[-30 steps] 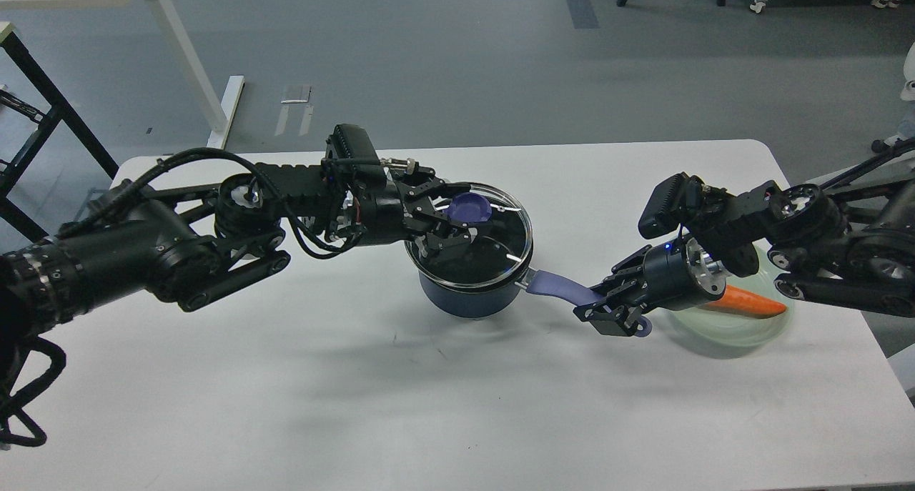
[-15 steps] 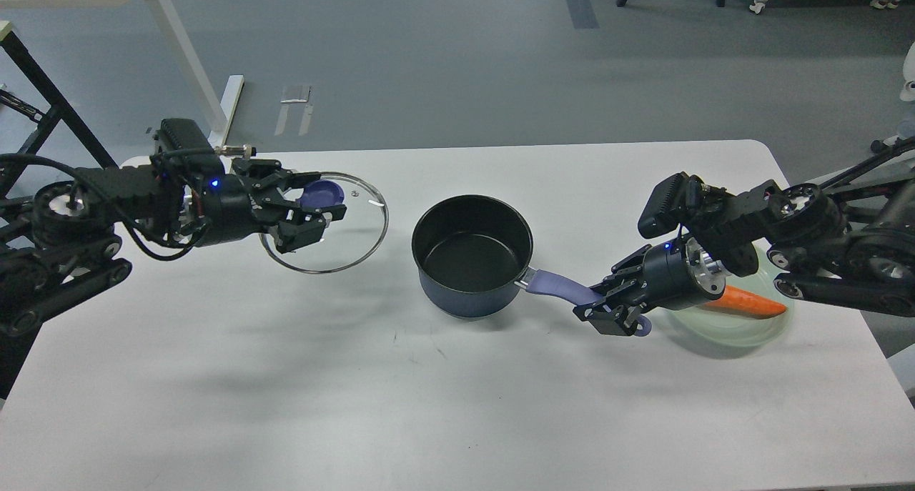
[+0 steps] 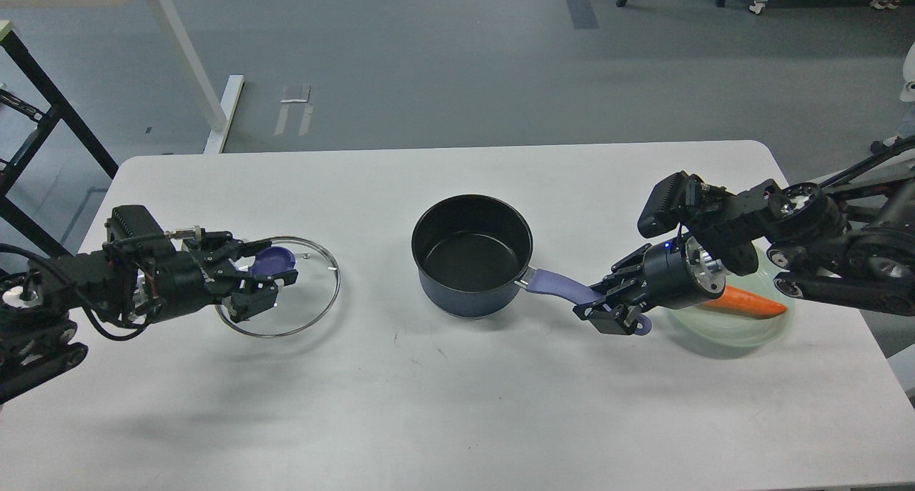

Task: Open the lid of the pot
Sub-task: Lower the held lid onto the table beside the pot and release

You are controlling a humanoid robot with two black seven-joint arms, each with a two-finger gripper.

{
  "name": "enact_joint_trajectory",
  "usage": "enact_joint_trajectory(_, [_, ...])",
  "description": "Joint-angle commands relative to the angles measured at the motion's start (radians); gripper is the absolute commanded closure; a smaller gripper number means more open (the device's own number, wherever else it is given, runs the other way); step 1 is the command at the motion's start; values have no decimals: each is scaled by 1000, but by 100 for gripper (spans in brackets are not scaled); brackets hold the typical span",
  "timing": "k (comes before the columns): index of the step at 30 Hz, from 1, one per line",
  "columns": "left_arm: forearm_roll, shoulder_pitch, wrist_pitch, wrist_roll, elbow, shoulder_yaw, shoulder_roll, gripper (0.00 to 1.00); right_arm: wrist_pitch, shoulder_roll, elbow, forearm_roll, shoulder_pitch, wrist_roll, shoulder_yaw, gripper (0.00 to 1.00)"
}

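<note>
A dark blue pot with a black inside stands uncovered in the middle of the white table. Its purple handle points right. My right gripper is shut on the end of that handle. The glass lid with a purple knob is off the pot, far to its left, low over the table. My left gripper is shut on the knob and holds the lid.
A pale green plate with an orange carrot lies at the right, partly behind my right arm. A black frame and a white table leg stand on the floor at the back left.
My left gripper lifted the lid off the pot, carried it far to the left, then lower and nearer the front. The pot and my right gripper have not moved.
</note>
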Motion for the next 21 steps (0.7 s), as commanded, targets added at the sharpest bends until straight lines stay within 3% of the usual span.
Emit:
enact_joint_trajectory(1, [-2,10,21,0,15,5,7,58,0,1,0,0,0,0,0,74])
enact_joint_trajectory(16, [2,10,35,0,19,48,22,47,0,2,0,0,3,0,0,74])
enact_joint_trajectory(21, [0,10,35,0,19,48,21,25,0,4,0,1,3,0,0,74])
